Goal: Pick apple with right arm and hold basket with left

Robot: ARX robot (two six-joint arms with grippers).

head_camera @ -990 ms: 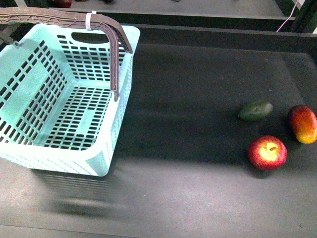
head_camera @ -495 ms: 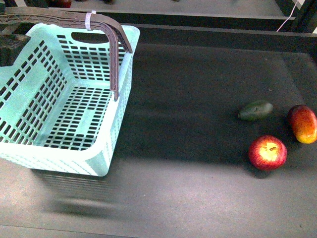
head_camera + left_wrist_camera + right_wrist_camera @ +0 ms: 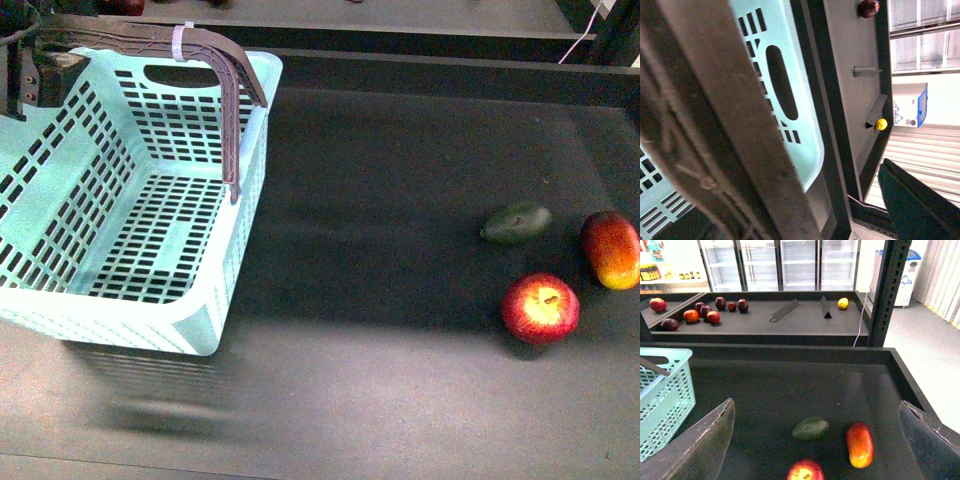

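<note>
The pale turquoise basket point(image 3: 130, 200) stands at the left of the dark table, its brown handles point(image 3: 225, 80) raised with a white tie. My left gripper point(image 3: 35, 75) is open at the basket's far left corner, its jaws on either side of the handle point(image 3: 725, 125), which fills the left wrist view. The red apple point(image 3: 540, 308) lies at the right of the table. It shows at the edge of the right wrist view point(image 3: 805, 472). My right gripper point(image 3: 815, 440) is open and empty above the fruit.
A dark green oval fruit point(image 3: 516, 222) and an elongated red-orange fruit point(image 3: 611, 249) lie close behind the apple. A raised table rim point(image 3: 450, 70) runs along the back. A shelf with several fruits point(image 3: 700, 310) stands beyond it.
My left gripper has come into the front view at the basket's far left corner, next to the handle. The basket and fruits have not moved.
</note>
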